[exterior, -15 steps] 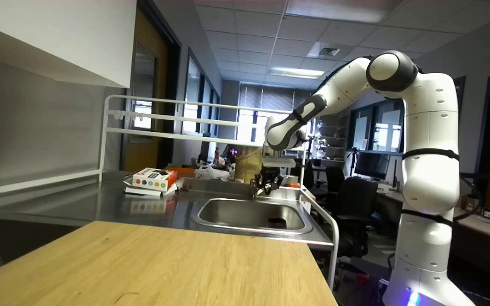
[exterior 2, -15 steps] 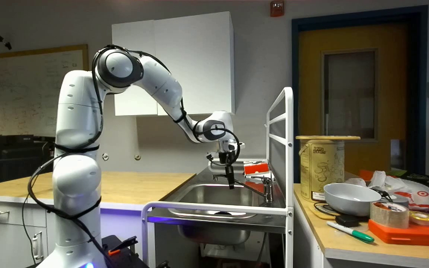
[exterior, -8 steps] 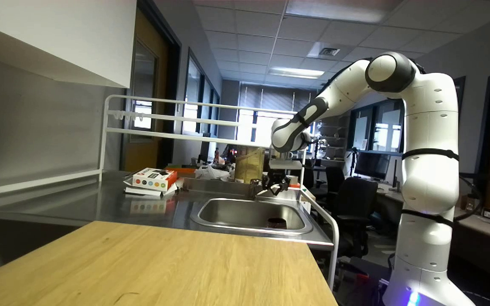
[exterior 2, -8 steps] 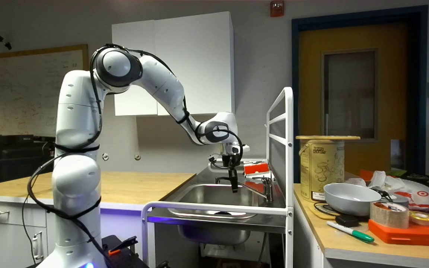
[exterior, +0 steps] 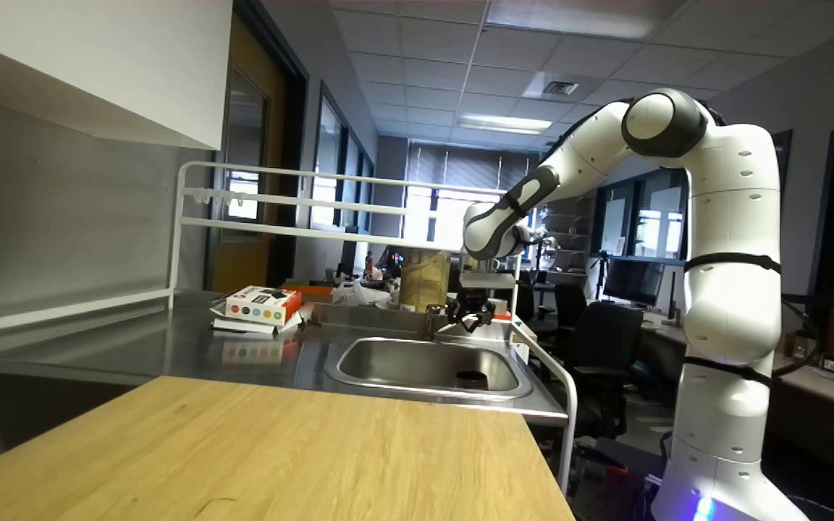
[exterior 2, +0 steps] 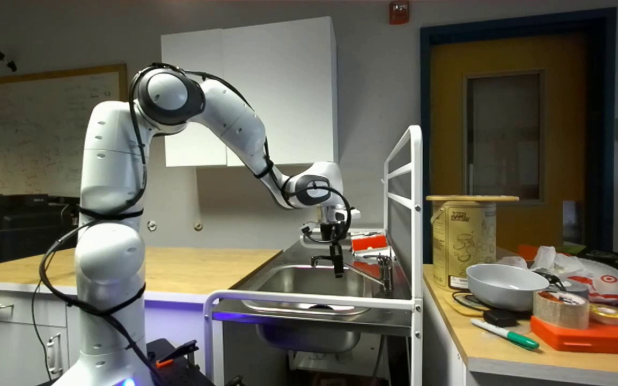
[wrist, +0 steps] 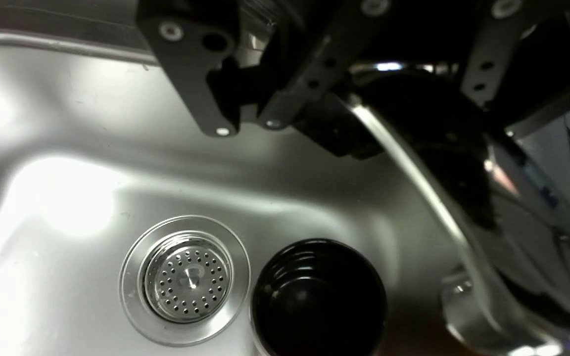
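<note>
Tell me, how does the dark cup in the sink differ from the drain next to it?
The cup looks nearly black inside, while the drain is shiny silver metal. The cup has one wide, open mouth; the drain has many small holes across its middle. The cup stands up from the bottom of the sink, whereas the drain is set into it. Both look round from above.
</note>
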Robot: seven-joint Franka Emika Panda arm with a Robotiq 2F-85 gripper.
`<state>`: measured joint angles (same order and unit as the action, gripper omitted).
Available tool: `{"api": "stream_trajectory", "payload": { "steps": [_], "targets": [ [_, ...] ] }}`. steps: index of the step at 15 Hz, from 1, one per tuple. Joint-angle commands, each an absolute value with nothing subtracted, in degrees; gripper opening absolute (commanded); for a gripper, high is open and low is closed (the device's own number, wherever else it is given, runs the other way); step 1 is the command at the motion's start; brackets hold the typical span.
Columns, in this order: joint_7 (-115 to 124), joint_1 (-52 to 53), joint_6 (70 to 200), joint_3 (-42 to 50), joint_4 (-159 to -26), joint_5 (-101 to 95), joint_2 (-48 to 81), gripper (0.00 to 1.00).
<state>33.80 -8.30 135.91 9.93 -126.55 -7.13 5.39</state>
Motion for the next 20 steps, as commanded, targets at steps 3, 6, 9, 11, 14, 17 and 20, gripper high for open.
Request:
{"api": "stream_trajectory", "payload": {
  "steps": [3,6,9,11,14,17,20],
  "targets": [
    [33.48,-8.56,134.85,10.88,-127.35,-7.34,4.05,0.38],
    [33.77,-8.64,134.23,11.17,-128.36,-7.80,2.38,0.60],
    [33.72,-9.00,133.90,11.44,-130.04,-8.01,0.10,0.82],
    [33.73,-9.23,133.60,11.36,-131.32,-8.21,-1.61,0.98],
    [33.64,-9.51,133.51,10.78,-133.38,-8.29,-4.49,1.00],
    [33.03,-9.48,134.01,9.89,-135.37,-7.63,-7.66,1.00],
    [32.42,-9.39,134.37,8.56,-137.01,-7.23,-10.78,1.00]
  ]
}}
